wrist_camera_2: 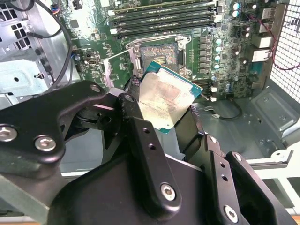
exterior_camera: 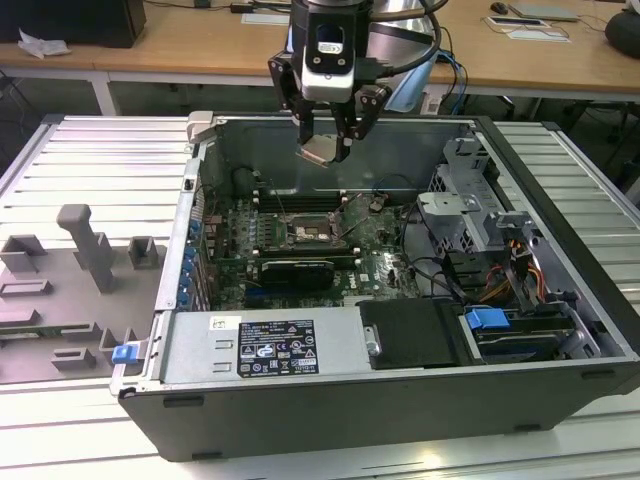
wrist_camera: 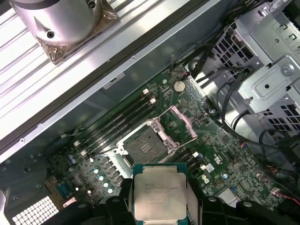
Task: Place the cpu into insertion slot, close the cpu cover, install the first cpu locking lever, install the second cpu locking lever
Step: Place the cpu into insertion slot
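Note:
My gripper (exterior_camera: pixel 326 148) hangs above the open computer case, shut on the cpu (exterior_camera: pixel 320 152), a flat square chip with a pale metal top. In the second wrist view the cpu (wrist_camera_2: pixel 165 99) (wrist_camera: pixel 159 194) sits tilted between the black fingers (wrist_camera_2: pixel 140 126). Below it, on the green board, lies the insertion slot (exterior_camera: pixel 305 232) (wrist_camera_2: pixel 161 56) (wrist_camera: pixel 144 146), dark, silver-rimmed and uncovered. The cpu cover (wrist_camera: pixel 183 123) stands flipped open beside the slot. The cpu is well above the slot and touches nothing else.
Long black memory slots (wrist_camera: pixel 119 123) run along one side of the socket. A black ribbed card (exterior_camera: pixel 295 270) lies in front of it. A metal drive cage (exterior_camera: pixel 470 205) with cables fills the exterior view's right. The case walls (exterior_camera: pixel 190 210) surround the board; a grey fixture (exterior_camera: pixel 85 250) stands outside.

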Controlling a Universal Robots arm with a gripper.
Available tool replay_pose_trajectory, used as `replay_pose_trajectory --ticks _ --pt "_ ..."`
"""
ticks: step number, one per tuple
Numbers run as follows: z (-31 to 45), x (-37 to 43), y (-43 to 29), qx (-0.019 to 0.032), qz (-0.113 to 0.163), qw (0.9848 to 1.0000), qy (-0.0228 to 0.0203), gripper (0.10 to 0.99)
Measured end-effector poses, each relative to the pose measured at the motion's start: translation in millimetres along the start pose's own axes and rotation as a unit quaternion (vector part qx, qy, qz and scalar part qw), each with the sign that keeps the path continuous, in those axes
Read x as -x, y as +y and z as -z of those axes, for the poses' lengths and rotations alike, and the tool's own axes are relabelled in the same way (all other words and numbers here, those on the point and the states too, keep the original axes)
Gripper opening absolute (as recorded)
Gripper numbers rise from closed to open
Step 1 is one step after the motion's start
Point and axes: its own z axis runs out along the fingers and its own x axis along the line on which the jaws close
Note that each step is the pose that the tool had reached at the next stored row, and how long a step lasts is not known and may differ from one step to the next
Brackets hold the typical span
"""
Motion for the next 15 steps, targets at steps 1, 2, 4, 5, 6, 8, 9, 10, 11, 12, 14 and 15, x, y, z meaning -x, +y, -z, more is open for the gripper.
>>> replay_pose_trajectory --ticks 1,2,4,5,6,8,9,10,11,12,14,15 --pt "0.0 0.0 0.0 0.0 -0.002 1.0 -0.0003 0.541" --pt "-0.1 0.0 0.0 0.0001 -0.004 1.0 -0.0004 0.541" --pt "-0.1 0.0 0.0 0.0001 -0.01 1.0 -0.0009 0.541" --pt "-0.2 0.0 0.0 0.0002 -0.011 0.9999 -0.001 0.541" --pt "-0.2 0.0 0.0 0.0002 -0.014 0.9999 -0.0012 0.541" --pt "-0.3 0.0 0.0 0.0003 -0.017 0.9999 -0.0015 0.541" --pt "-0.3 0.0 0.0 0.0004 -0.021 0.9998 -0.0019 0.541" --pt "-0.4 0.0 0.0 0.0004 -0.024 0.9997 -0.0021 0.541" --pt "-0.4 0.0 0.0 0.0005 -0.026 0.9997 -0.0023 0.541" --pt "-0.4 0.0 0.0 0.0005 -0.028 0.9996 -0.0025 0.541" --pt "-0.5 0.0 0.0 0.0006 -0.033 0.9995 -0.0029 0.541" --pt "-0.6 0.0 -0.1 0.0007 -0.036 0.9993 -0.0032 0.541"
